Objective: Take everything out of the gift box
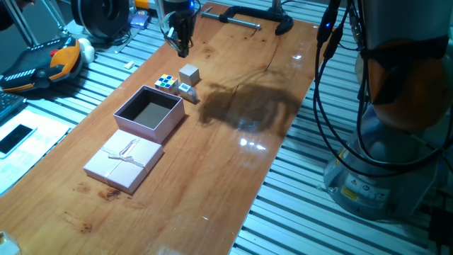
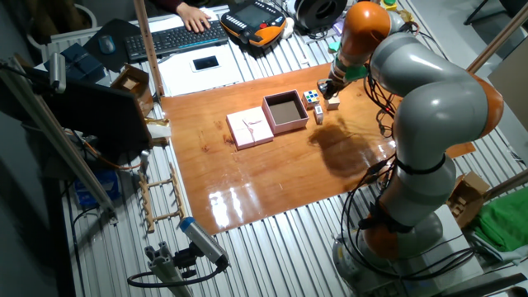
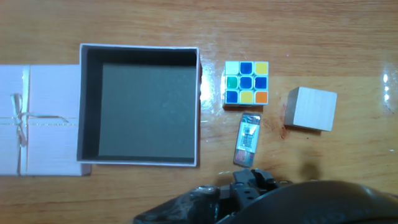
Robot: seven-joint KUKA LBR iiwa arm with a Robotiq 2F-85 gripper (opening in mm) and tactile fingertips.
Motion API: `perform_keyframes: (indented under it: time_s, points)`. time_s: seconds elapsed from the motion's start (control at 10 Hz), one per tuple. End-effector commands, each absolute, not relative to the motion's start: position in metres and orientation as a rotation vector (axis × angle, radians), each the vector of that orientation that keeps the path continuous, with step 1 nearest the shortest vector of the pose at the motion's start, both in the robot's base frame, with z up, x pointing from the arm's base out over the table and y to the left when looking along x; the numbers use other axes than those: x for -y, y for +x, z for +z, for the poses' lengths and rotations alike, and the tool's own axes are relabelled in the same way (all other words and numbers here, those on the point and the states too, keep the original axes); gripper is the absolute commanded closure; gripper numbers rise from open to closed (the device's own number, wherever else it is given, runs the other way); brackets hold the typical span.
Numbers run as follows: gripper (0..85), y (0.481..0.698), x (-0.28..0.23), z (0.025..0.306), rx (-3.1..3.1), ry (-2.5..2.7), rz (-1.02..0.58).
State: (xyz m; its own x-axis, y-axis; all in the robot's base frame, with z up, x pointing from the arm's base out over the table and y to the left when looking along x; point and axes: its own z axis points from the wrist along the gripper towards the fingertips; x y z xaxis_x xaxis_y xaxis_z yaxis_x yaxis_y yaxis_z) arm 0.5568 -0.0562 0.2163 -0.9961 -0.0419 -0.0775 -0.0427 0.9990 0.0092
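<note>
- The lid (image 3: 34, 118), with its thin ribbon bow, is seen lying flat on the table (image 3: 155, 25) touching the left side of the gift box (image 3: 138, 106)
- The gift box is seen open and upright, and nothing but its dark lining is shown inside in the hand view
- The puzzle cube (image 3: 246, 84) is found on the table just right of the gift box, apart from its wall
- The small whitish piece (image 3: 248, 140) is seen lying flat right of the gift box, just below the puzzle cube
- The plain cube (image 3: 311, 109) is placed farthest right of the gift box, well clear of it
- The gripper (image 1: 182, 44) is seen raised above the table beyond the three blocks, away from the gift box; nothing is seen held, but whether its fingers are apart or together cannot be told
- The emptying step is judged finished, since all three blocks are out of the gift box
- Nothing further is judged to be called for beyond the arm being kept clear of the gift box, so that nothing is knocked
</note>
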Motion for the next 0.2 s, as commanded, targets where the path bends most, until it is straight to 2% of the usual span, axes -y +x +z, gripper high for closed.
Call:
perform_keyframes:
  time_s: [0.0, 0.1]
  points:
    - [84.0, 0.5567, 0.0567, 0.2166, -3.064, -0.066, 0.017]
    - [84.0, 0.5563, 0.0570, 0.2171, -3.063, -0.068, 0.016]
